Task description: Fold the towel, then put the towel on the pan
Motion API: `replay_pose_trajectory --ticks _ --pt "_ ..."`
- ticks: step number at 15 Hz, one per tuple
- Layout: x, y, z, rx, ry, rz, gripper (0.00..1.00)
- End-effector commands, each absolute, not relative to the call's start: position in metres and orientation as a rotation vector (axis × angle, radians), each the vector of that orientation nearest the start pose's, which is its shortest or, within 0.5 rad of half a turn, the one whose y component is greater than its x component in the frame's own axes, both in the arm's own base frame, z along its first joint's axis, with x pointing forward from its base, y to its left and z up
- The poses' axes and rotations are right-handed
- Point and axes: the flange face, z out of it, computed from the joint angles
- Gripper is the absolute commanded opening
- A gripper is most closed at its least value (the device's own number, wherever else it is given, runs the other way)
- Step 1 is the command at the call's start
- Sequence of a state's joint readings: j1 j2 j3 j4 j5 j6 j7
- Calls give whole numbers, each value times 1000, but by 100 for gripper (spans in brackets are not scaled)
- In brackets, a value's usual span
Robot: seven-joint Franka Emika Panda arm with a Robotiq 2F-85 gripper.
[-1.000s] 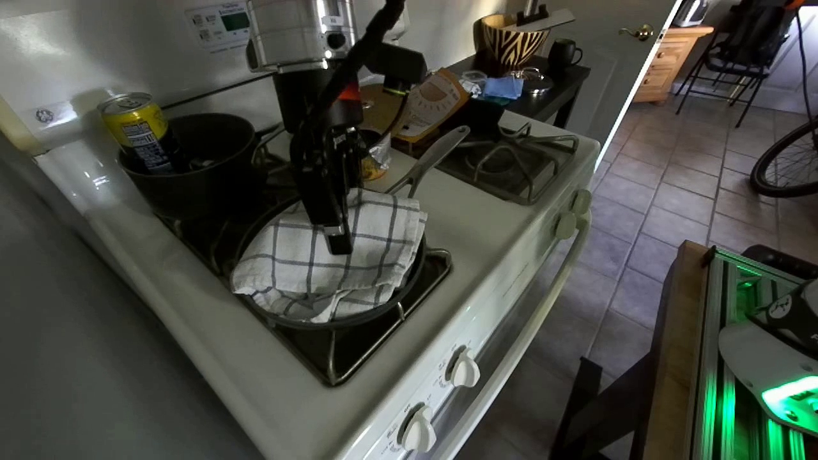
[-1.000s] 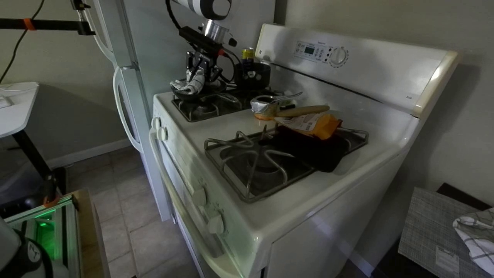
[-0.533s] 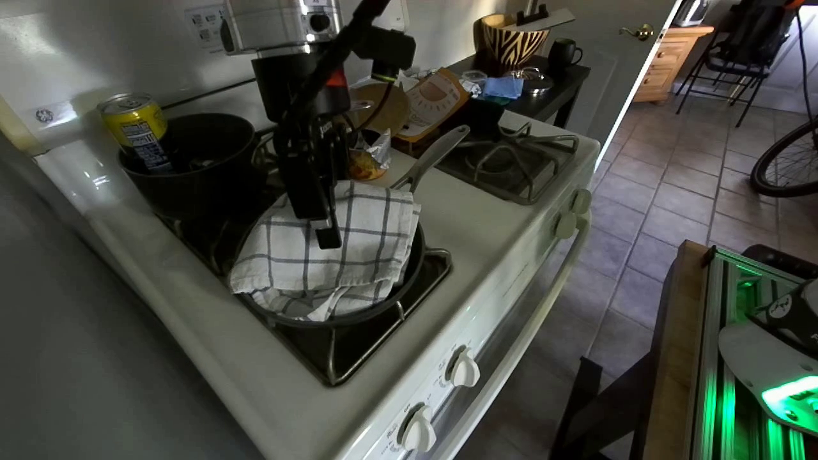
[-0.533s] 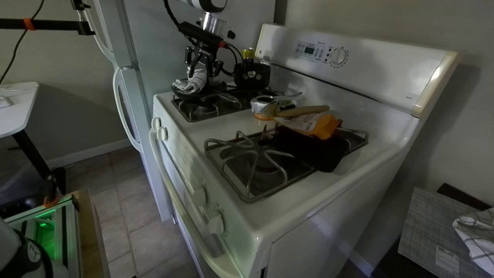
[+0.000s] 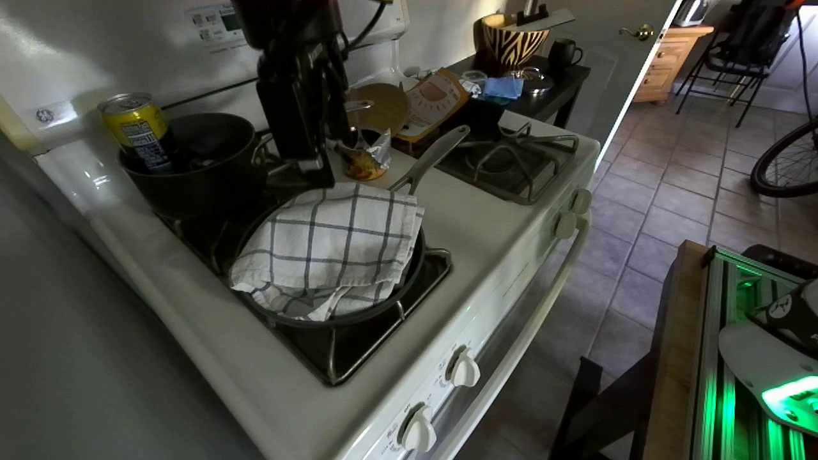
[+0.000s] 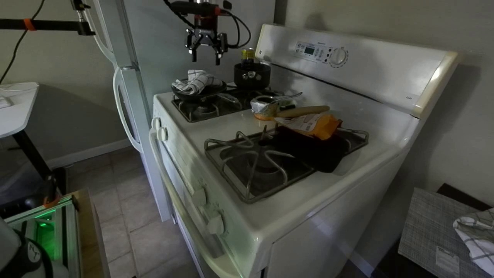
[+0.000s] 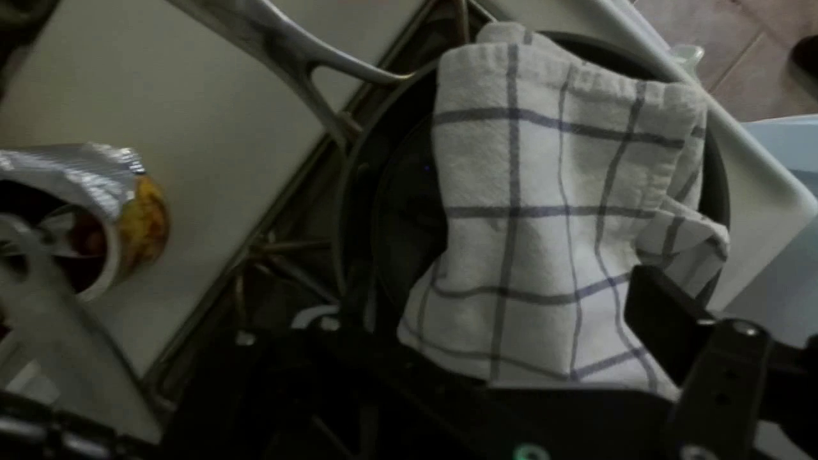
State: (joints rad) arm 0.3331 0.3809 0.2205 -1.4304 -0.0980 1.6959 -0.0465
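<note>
At the front corner of the white worktop [image 5: 460, 214], beside the fridge [image 6: 154, 58], the folded towel [image 5: 332, 246] is laid across the pan [image 7: 406, 217]; above it, the fingers [image 6: 218, 58] are spread apart. By the back edge a pot [image 6: 252, 79] is placed; past the far side edge, a bowl [image 5: 514, 41] is set on a dark table [image 5: 569, 80].

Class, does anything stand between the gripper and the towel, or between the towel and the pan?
Nothing visible does. The open gripper hangs above the towel with a gap between them, and the towel already lies directly on the pan.
</note>
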Motion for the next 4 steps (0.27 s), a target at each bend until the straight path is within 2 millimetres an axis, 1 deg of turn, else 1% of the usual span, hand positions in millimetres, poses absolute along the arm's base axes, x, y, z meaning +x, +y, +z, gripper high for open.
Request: replay_pose_trajectory --ticks 1,2,3,4 --pt "569 303 533 -3036 -870 49 100" --pt "569 296 541 -2993 -857 46 100" --pt "565 287 553 -2932 -877 54 100" --pt "571 303 540 -3000 -876 24 100"
